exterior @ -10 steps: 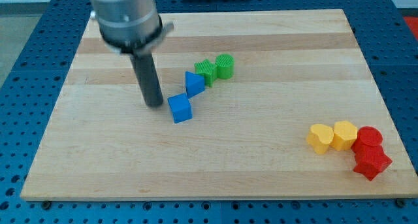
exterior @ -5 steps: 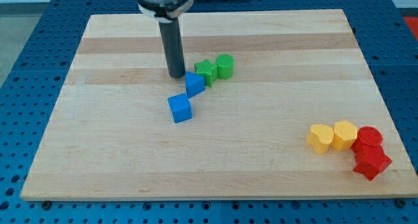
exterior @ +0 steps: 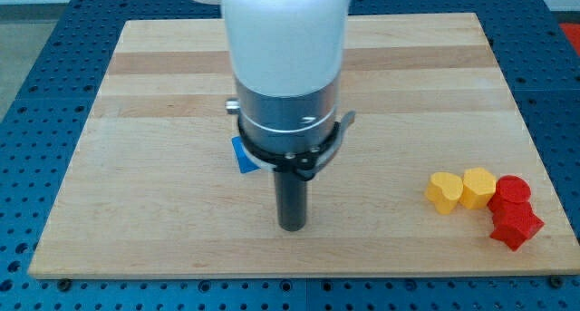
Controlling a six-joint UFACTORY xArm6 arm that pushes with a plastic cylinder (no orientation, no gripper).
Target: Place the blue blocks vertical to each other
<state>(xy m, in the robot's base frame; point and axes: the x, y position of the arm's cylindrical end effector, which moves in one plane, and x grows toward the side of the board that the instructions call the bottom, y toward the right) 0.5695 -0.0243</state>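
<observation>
My tip (exterior: 292,228) rests on the desk (exterior: 136,211), touching no block. A blue block (exterior: 241,157) peeks out above and to its left, mostly hidden behind the arm; its shape and the second blue block cannot be made out.

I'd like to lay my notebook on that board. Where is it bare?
The view's left side of the board is bare. Crowded: the bottom right, with yellow blocks and red blocks. My tip stands below the blue block.
</observation>
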